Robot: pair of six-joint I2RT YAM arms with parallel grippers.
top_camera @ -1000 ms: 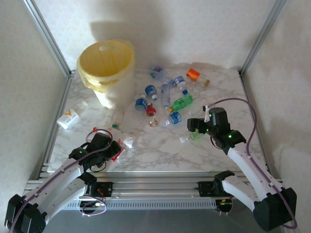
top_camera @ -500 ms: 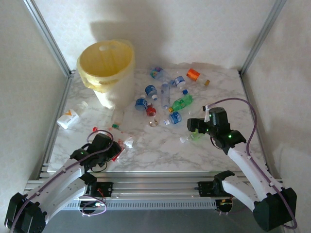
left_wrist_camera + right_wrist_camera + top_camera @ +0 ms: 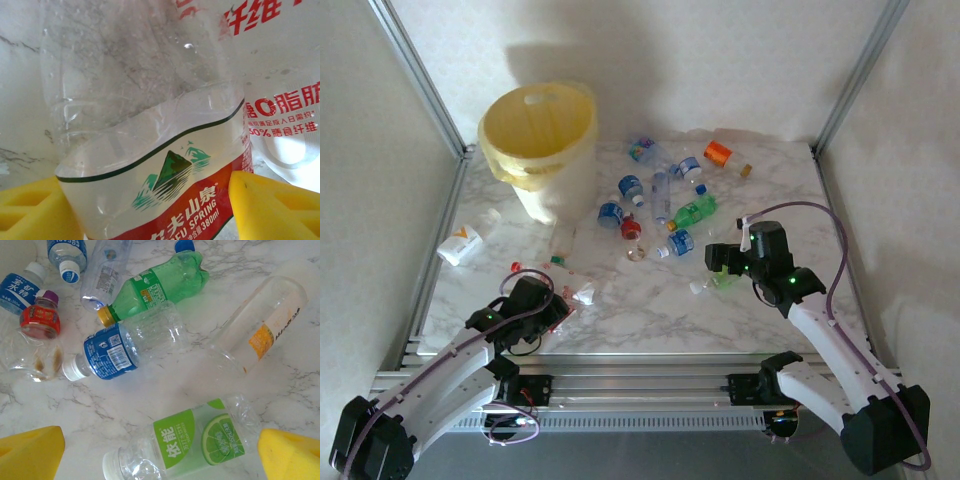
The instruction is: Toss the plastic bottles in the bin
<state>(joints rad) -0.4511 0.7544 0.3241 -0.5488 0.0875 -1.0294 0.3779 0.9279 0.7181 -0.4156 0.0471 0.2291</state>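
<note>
The pale-yellow bin (image 3: 563, 178) stands at the back left. Several plastic bottles (image 3: 660, 200) lie scattered in the middle of the marble table. My left gripper (image 3: 552, 308) (image 3: 152, 212) is open low at the front left. Its yellow pads (image 3: 272, 207) flank a clear bottle with a red-and-white label (image 3: 150, 150) that lies on the table. My right gripper (image 3: 718, 264) (image 3: 160, 455) hangs open well above a clear bottle with a lime-green label (image 3: 195, 440) (image 3: 719, 281).
A second clear bottle with red print (image 3: 285, 110) lies against the left gripper's bottle. A blue-labelled bottle (image 3: 107, 352), a green bottle (image 3: 160, 282) and a clear orange-printed bottle (image 3: 260, 325) lie beyond the lime one. A white-and-orange bottle (image 3: 460, 243) rests near the left edge.
My left gripper has crept slightly down and toward the near right over the red-labelled bottle. The right arm has stayed still.
</note>
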